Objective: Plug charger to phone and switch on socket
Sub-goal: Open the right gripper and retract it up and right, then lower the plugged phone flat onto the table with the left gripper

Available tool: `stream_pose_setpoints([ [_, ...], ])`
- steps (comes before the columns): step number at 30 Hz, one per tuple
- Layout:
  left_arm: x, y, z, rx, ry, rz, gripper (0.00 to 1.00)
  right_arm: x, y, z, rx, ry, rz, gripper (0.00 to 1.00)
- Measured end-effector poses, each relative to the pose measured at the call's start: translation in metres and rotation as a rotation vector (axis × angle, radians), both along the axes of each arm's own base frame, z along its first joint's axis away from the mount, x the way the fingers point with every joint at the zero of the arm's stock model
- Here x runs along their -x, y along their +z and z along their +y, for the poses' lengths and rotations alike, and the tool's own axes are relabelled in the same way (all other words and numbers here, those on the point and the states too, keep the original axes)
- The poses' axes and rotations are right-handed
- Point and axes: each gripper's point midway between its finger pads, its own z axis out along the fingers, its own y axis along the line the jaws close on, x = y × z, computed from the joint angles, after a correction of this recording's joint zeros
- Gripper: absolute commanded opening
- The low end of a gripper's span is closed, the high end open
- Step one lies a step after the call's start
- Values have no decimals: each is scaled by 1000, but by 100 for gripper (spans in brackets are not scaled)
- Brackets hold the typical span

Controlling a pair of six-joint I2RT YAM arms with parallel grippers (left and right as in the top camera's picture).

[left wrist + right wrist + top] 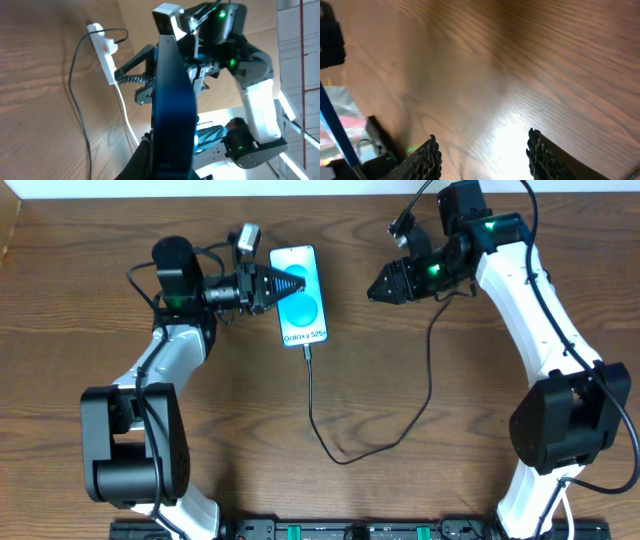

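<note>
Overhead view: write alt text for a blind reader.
The left gripper grips the phone, screen up, wooden table beneath. The black charger loops from the phone's bottom edge toward the right gripper, which is open and empty.

The table [520, 75] is brown wood with plain grain and a soft sheen, the phone [300, 295] has a glossy screen, the charger [430, 380] is thin matt black, the socket [104, 52] is smooth white plastic, and the right gripper [482, 160] has ribbed black pads [540, 157].
</note>
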Motion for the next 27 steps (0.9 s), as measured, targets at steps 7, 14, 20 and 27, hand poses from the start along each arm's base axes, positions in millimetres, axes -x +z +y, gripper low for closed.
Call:
stream_pose_setpoints([
  [7, 7, -21, 0, -8, 15, 12, 7, 6, -14, -2, 129, 1, -3, 59],
  [14, 20, -47, 0, -14, 26, 60, 7, 8, -21, -5, 201, -16, 2, 60],
  [20, 30, -63, 0, -19, 29, 81, 7, 5, -25, -14, 251, -76, 16, 61],
  [27, 43, -93, 1, -47, 78, 124, 7, 0, -30, -26, 315, -131, 14, 63],
])
